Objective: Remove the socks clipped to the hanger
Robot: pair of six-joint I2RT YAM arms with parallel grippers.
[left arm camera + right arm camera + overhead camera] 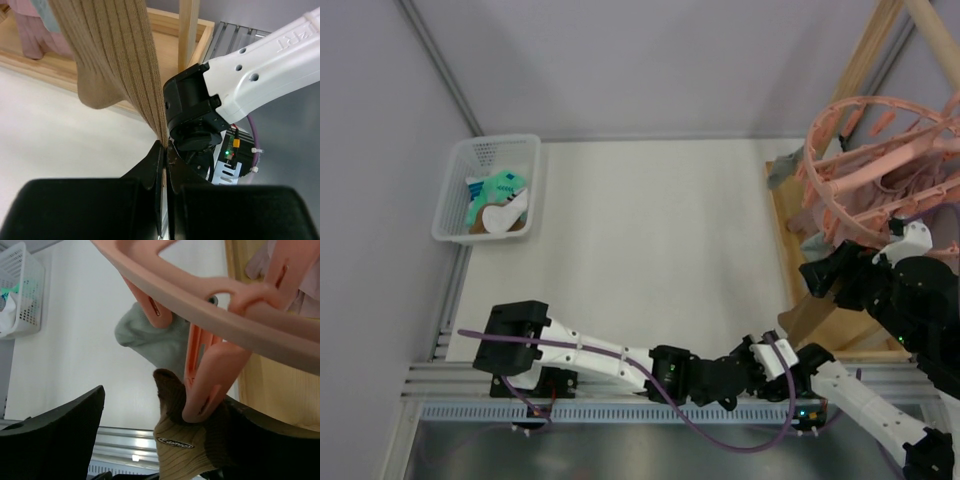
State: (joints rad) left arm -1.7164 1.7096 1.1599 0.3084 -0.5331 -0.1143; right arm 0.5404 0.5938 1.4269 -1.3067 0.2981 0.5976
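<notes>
At the upper left of the white table [650, 240] we see a white basket [453, 195] holding a mint-green sock [500, 186] and a white sock [506, 216]. At the upper right the pink hanger [812, 160] hangs from a wooden frame [865, 62] — a grey sock [782, 170] shows at its left edge. The right gripper [817, 273] sits just below the ring, while the left gripper [782, 348] lies low at the lower right — near the frame's foot.
</notes>
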